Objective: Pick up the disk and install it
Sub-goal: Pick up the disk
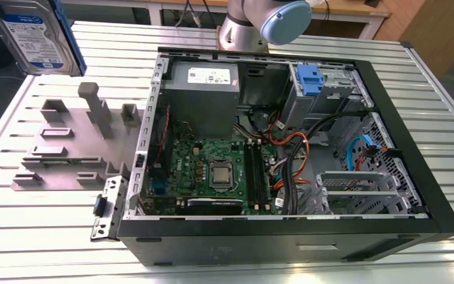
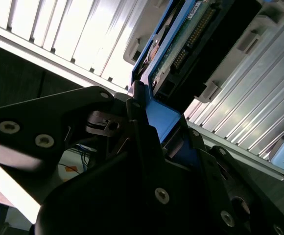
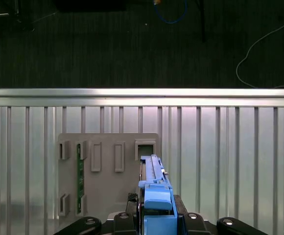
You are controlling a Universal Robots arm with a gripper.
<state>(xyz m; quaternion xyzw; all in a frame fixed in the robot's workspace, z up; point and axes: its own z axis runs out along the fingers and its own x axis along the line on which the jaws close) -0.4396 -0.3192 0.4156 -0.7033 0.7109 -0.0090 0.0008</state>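
Observation:
The disk (image 1: 33, 35), silver with a white-and-blue label and a blue caddy frame, hangs upright in the air at the exterior view's far left, above the table's corner. In the first wrist view the disk (image 3: 154, 188) appears edge-on, blue caddy tab toward the camera, above a grey fixture plate (image 3: 107, 166). My gripper (image 3: 156, 223) is shut on it, black fingers on either side. The second wrist view has the disk's (image 2: 181, 44) green circuit-board side and blue frame clamped in the gripper (image 2: 152, 122).
An open black computer case (image 1: 416, 177) lies on the slatted aluminium table (image 1: 54, 236), with motherboard, cables, a grey power-supply box (image 1: 203, 83) and a drive bay holding a blue caddy (image 1: 310, 80). The grey fixture plate (image 1: 69, 148) stands beside the case. The arm's base (image 1: 250, 23) rises behind.

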